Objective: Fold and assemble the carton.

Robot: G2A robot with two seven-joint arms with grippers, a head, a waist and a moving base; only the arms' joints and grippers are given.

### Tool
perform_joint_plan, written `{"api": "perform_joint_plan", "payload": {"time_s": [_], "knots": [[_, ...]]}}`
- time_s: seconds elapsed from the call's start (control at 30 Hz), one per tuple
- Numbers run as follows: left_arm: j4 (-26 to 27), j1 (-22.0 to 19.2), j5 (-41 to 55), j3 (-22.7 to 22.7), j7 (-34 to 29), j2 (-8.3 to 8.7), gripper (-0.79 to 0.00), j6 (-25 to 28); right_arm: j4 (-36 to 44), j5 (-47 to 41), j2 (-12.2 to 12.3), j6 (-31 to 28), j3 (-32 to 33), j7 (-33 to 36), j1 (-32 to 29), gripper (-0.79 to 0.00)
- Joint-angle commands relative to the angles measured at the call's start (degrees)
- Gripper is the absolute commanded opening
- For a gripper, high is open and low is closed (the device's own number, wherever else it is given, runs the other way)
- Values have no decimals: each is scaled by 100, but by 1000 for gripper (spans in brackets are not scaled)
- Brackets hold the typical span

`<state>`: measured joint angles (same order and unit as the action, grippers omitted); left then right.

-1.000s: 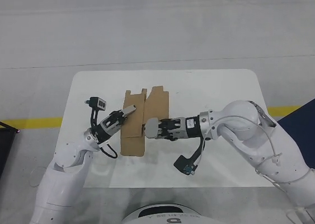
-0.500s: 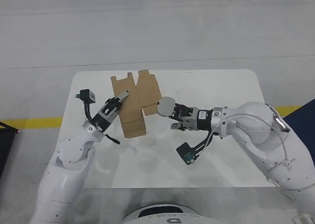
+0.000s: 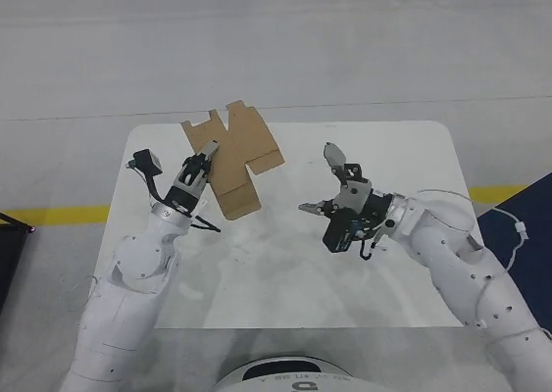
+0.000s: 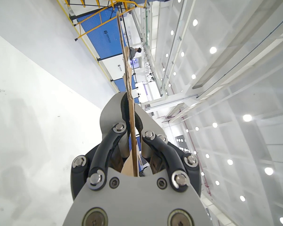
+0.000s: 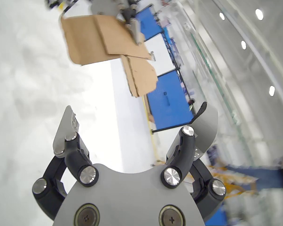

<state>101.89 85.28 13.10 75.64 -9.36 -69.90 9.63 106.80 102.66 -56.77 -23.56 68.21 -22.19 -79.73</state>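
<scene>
Noting the right end effector (image 3: 323, 182) hovering released above the desk (image 3: 393, 284), apart from the work. Farther out, I am holding the flattened carton (image 3: 241, 147) aloft, the left end effector (image 3: 206, 165) clenching its edge, presumably presenting the flaps for folding.

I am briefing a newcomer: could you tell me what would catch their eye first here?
The flat brown carton stands out, clamped in the left end effector over the far edge of the table. The right end effector hangs open, apart from it, over the table's middle.
</scene>
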Motion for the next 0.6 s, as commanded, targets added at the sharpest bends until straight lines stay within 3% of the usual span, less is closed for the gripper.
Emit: {"api": "perform_joint_plan", "payload": {"time_s": [0.0, 0.13, 0.47, 0.5, 0.57], "knots": [[-16, 26, 14, 18, -50, -3, -785, 244, 12, -2745, -97, 506, -35, 13, -258, 0], [-71, 84, -42, 13, -7, -16, -785, 452, 146, -4122, -213, 874, -225, 222, -494, 0], [-95, 86, -106, 4, -57, -21, -785, 493, 182, -4160, -218, 856, -239, 229, -489, 0], [-95, 86, -106, 4, -57, -21, -785, 493, 168, -4388, -232, 864, -263, 226, -527, 0], [-95, 86, -106, 4, -57, -21, -785, 493, -37, -5981, -306, 648, -455, 519, -649, 0]]}}
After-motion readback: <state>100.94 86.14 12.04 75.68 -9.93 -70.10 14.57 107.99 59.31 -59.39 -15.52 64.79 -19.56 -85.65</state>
